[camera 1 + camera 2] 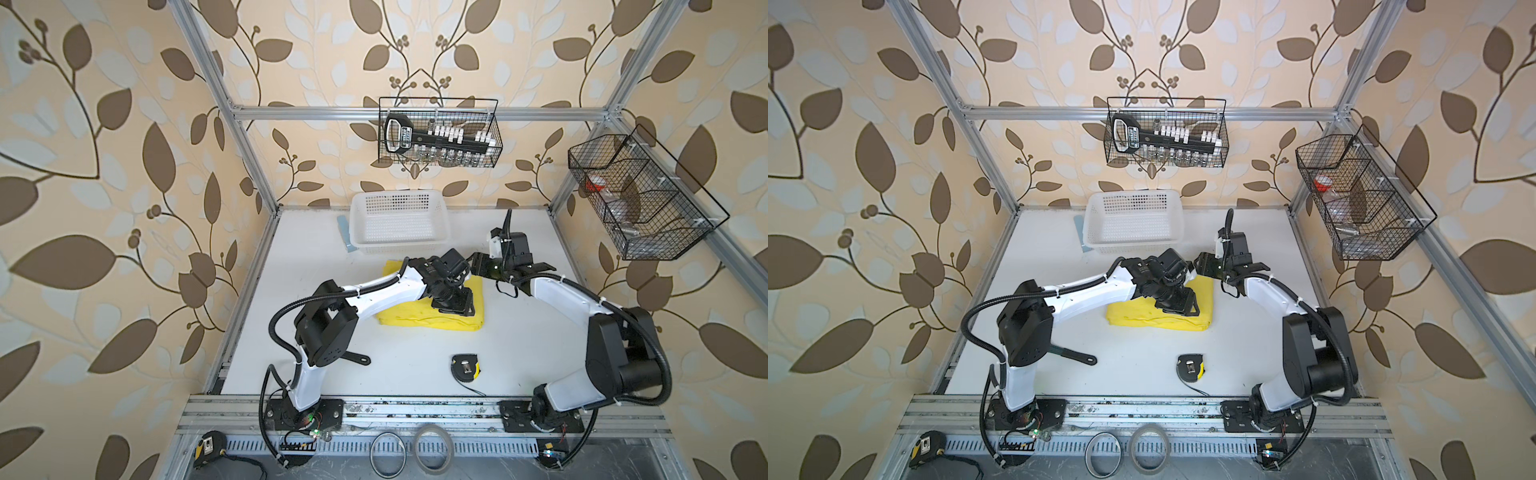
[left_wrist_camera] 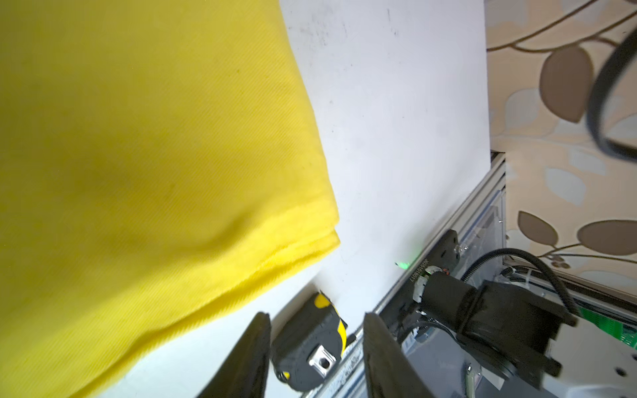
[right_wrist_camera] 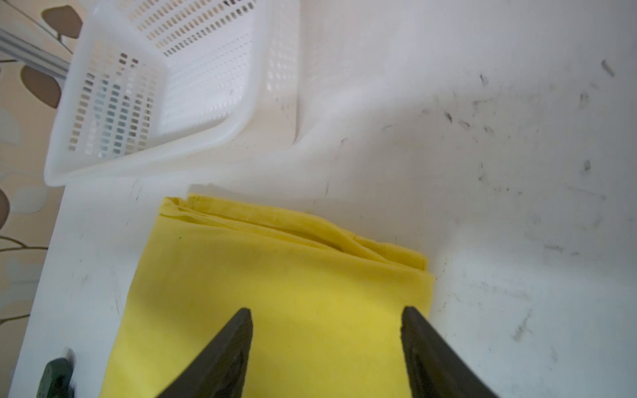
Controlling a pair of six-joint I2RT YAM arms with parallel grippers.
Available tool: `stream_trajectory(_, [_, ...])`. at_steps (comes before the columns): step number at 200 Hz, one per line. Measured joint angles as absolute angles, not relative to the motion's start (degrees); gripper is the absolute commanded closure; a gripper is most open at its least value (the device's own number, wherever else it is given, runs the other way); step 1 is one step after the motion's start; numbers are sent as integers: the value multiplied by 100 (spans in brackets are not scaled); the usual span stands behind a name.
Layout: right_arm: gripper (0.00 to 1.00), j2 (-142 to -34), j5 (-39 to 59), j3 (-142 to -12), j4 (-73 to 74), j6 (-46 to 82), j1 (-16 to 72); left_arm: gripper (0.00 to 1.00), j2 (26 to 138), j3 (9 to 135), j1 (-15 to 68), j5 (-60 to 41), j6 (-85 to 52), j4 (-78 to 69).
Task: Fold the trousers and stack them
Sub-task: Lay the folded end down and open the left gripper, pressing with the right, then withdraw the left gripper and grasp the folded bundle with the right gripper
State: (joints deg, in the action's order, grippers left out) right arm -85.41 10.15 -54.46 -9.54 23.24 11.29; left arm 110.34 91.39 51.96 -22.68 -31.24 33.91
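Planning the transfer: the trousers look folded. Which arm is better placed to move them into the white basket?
Probably right. The right gripper hangs open over the folded trousers, facing the basket just beyond. The left gripper, also open, points away, toward the tape measure.

Pretty standard look: left arm (image 1: 380, 291) and right arm (image 1: 559, 293) are glossy white shells with chunky black joints, black ribbed cables (image 1: 286, 308) zip-tied alongside, and black base plates (image 1: 332, 409). Left gripper (image 2: 317, 314) and right gripper (image 3: 327, 309) both have dark wedge-shaped jaws.
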Motion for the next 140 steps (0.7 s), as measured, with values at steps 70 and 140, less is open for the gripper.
stream_trajectory(70, [12,-7470,-110,-4545,-1341,2711,2751,14,8748,7926,3599,-1496,-2294,4097])
stream_trajectory(140, [11,-8152,-563,-3905,-1142,3089,2705,10,7924,6471,1780,-1194,-1959,4042])
